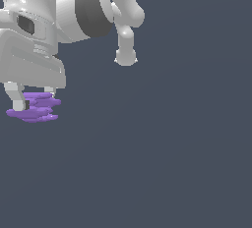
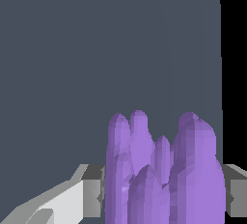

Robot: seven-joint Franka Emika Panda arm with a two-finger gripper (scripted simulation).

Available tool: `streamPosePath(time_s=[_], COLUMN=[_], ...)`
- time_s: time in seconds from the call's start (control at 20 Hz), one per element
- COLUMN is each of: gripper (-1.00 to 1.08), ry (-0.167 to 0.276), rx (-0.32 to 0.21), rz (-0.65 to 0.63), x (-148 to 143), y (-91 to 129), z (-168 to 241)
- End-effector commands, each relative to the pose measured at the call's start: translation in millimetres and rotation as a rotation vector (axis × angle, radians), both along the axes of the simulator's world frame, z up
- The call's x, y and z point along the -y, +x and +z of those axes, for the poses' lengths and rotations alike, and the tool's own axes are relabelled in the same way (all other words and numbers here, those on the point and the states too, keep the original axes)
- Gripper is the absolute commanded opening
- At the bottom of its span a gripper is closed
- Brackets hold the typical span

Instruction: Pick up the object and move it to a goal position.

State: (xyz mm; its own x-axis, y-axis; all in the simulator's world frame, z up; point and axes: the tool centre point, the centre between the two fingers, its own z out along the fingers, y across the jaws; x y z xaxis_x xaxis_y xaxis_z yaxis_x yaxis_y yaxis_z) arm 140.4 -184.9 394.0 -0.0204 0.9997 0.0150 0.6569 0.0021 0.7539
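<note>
I have the object (image 1: pixel 35 107) at about nine o'clock in the exterior view, hard against that view's left edge, and it sits between the fingers of my gripper (image 1: pixel 33 103). One finger (image 1: pixel 17 99) shows plainly in front of the purple stack; the other is mostly hidden behind it. In the wrist view the object (image 2: pixel 164 175) fills the gap between the two pads (image 2: pixel 92 196), which stand right up against its sides. So I read the gripper as closed down onto the object, widely parted by the object's own width. Whether it rests on anything below I cannot tell, since no shadow shows.

As for handling, I judge it light: it is small, narrower than the gripper body. It looks stiff, a pile of thin ridged layers with ragged edges (no sag or bend shows anywhere). Those irregular ridges worry me most, because the pads may bear on only a few high points, so it could twist or slip out sideways. The best hold seems to be across the middle of the stack, where the layers overlap most, not on the thin outer lips. No goal marker shows in either view.
</note>
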Motion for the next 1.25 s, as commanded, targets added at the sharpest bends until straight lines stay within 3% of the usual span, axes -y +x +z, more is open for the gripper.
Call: streamPosePath(time_s=[0.0,0.55,1.2], gripper=[-1.00,-1.00,-1.00], ry=[0.002,0.013,0.018], rx=[0.051,0.191,0.224], rz=[0.003,0.014,0.018], x=[10.8,41.1,48.3], y=[-1.2,-10.7,-14.3], z=[23.5,87.0,101.6])
